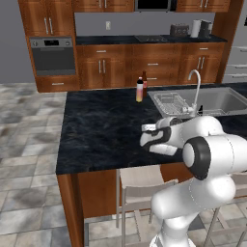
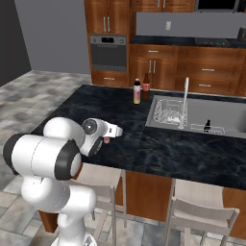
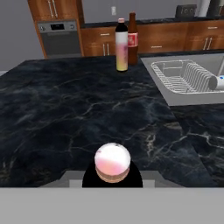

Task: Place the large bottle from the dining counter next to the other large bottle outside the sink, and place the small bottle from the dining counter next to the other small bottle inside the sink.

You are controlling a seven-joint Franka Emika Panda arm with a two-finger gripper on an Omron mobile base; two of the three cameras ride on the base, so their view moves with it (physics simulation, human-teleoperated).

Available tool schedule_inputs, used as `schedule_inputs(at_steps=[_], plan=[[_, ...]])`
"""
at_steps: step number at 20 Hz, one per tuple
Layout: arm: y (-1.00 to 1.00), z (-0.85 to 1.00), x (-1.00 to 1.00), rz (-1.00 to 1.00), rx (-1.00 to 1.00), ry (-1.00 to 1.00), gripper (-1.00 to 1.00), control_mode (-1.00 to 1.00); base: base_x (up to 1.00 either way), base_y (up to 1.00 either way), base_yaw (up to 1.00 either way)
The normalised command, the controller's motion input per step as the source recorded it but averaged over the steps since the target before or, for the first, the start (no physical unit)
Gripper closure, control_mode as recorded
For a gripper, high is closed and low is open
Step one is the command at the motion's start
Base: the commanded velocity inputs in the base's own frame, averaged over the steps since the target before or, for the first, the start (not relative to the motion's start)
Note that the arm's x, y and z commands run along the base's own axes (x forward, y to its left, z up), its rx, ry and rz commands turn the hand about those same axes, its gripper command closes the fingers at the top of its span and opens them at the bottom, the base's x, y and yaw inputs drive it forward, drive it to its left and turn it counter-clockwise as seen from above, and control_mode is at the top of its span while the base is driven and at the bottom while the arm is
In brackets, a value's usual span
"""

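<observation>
Pincer (image 3: 112, 177) grips small bottle (image 3: 112, 162); bare counter (image 3: 65, 113) ahead, sink (image 3: 192, 94) right.

Open black counter (image 3: 65, 109) ahead; two tall bottles (image 3: 126, 41) stand left of the sink (image 3: 175, 94).

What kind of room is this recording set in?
A rendered home kitchen, it seems: a black marbled stone island counter with a stainless steel sink and curved faucet, a built-in steel oven, and reddish-brown wood cabinets along the back wall.
</observation>
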Motion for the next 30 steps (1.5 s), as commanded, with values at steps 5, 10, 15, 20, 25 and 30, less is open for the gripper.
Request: schedule_inputs(at_steps=[5, 10, 15, 20, 25, 30], plan=[[0.00, 0.00, 0.00, 0.00, 0.00, 0.00, 1.00, -1.00, 0.00, 0.00, 0.00], [0.00, 0.00, -0.01, 0.00, 0.00, 0.00, 1.00, 1.00, -0.24, 0.08, 0.00], [0.00, 0.00, 0.00, 0.00, 0.00, 0.00, 1.00, 1.00, -0.67, 0.28, 0.00], [0.00, 0.00, 0.00, 0.00, 0.00, 0.00, 1.00, 1.00, -0.25, 0.51, 0.00], [0.00, 0.00, 0.00, 0.00, 0.00, 0.00, 1.00, 1.00, 0.04, 0.82, 0.00], [0.00, 0.00, 0.00, 0.00, 0.00, 0.00, 1.00, 1.00, 0.25, 0.97, 0.00]])
